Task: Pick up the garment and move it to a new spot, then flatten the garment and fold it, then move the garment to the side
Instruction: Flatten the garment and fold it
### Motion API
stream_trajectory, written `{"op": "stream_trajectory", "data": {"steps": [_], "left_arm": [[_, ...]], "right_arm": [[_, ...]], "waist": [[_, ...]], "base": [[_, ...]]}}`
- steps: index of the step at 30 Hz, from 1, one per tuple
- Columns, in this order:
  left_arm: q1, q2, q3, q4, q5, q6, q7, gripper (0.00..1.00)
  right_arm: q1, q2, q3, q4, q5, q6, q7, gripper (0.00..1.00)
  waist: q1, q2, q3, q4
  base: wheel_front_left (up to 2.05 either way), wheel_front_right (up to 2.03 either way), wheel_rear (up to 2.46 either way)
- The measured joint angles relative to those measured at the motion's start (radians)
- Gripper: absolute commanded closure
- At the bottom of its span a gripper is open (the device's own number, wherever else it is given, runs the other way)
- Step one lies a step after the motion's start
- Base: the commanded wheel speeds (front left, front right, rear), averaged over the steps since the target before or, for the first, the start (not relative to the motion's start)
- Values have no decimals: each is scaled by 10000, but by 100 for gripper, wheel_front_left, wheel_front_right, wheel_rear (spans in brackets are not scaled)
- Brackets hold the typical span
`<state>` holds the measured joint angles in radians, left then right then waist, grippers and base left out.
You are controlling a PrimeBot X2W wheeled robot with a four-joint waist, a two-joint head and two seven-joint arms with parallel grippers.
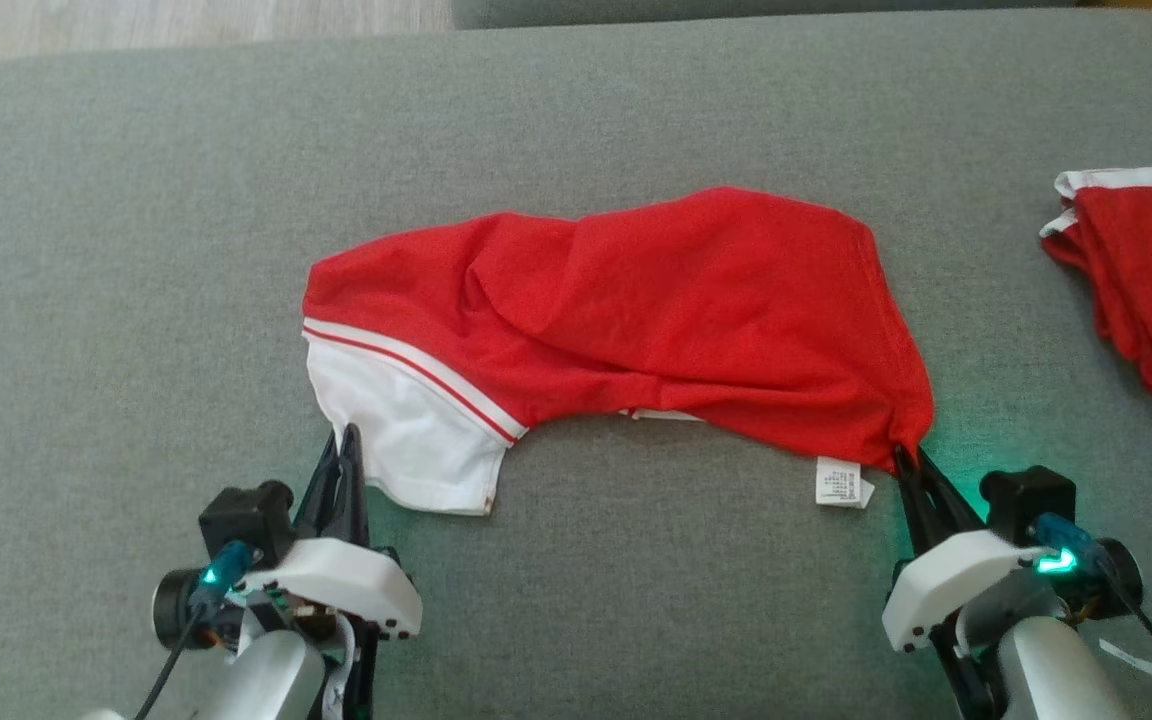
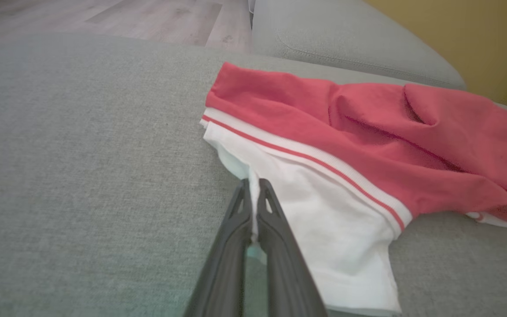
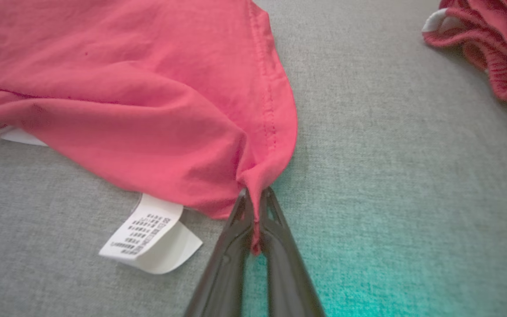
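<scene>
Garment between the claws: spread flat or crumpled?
Crumpled: the garment lies bunched, with folds across its red middle and its label turned out.

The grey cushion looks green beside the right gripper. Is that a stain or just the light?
Just light. Head view: a green lamp on the wrist behind the right gripper casts a glow on the grey fabric cushion; right wrist view: the same teal tint spreads over the lower right; left wrist view: a fainter tint at the bottom, and the red-and-white garment looks washed-out pink.
</scene>
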<state>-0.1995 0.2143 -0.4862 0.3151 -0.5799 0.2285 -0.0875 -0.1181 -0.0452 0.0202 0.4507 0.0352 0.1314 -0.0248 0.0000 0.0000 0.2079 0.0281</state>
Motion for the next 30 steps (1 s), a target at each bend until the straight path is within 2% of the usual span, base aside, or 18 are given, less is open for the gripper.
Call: {"op": "stream_trajectory", "data": {"steps": [5,11,17,21,22,24,30], "left_arm": [[58,50,-13,-378,2,2,-165,100],[293,242,13,-1233,6,19,-337,100],[416,640,67,-3091,238,236,-274,100],[344,1145,107,-4577,642,495,157,100],[68,1440,228,-5331,890,575,476,100],[-451,1708,382,-6036,1030,619,784,100],[-2240,2378,704,-7463,1430,520,1848,100]], "right_arm": [[46,0,-33,-52,128,0,-401,100],[50,0,-291,-1068,274,0,-932,100],[48,0,-700,-3037,280,0,-978,100],[48,0,-920,-4648,307,0,-612,100],[47,0,-1022,-5496,280,0,-403,100],[47,0,-1124,-6311,236,0,-142,100],[-35,0,-1565,-8424,136,0,581,100]], "waist": [[0,0,-300,-42],[0,0,-790,-95],[-1,0,-1595,-124],[-2,0,-2146,-119],[-3,0,-2361,-108],[-3,0,-2513,-103],[-2,0,-2586,-168]], "base": [[0,0,0],[0,0,0],[0,0,0],[0,0,0],[0,0,0],[0,0,0],[0,0,0]]}}
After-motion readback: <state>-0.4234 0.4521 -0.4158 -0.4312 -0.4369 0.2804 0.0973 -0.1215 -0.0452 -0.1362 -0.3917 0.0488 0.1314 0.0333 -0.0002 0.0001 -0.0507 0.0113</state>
